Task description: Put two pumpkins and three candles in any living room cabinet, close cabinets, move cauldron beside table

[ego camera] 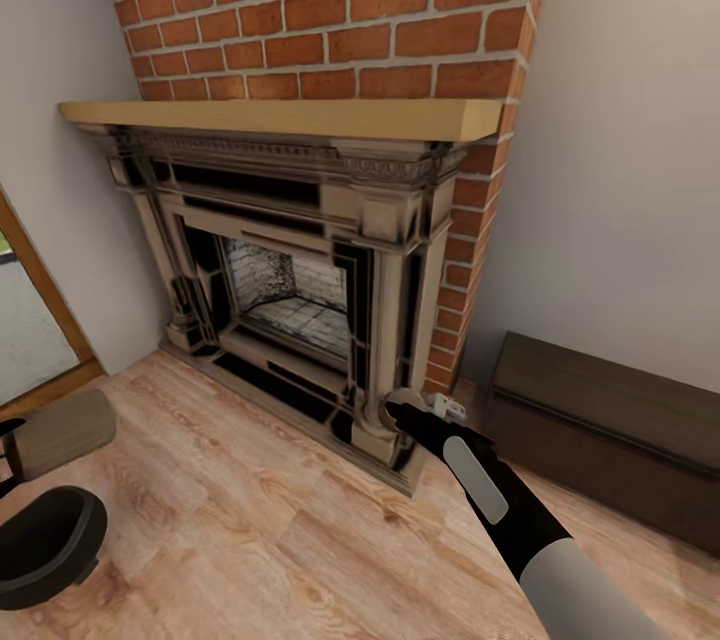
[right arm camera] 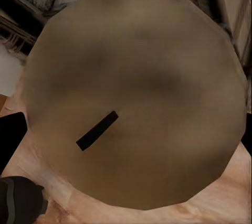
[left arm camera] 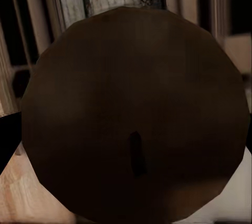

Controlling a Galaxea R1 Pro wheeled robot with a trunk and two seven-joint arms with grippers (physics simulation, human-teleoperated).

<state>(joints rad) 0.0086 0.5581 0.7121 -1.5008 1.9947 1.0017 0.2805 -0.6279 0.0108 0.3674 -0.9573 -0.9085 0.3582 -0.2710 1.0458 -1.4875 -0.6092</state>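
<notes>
While the right gripper [ego camera: 405, 412] clasps a candle [ego camera: 404, 398], the cabinet [ego camera: 600, 420] sits beside.

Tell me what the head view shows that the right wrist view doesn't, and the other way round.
Head view: the red brick chimney, the wooden mantel, the dark cabinet and the right arm. Right wrist view: the candle's flat top up close, with its dark wick. Shared: the candle at the right claw, the fireplace opening, the wooden floor.

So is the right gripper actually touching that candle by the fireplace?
Yes. In the head view the right gripper overlaps the candle, and the right wrist view shows its top, with the fingers against both its sides.
</notes>
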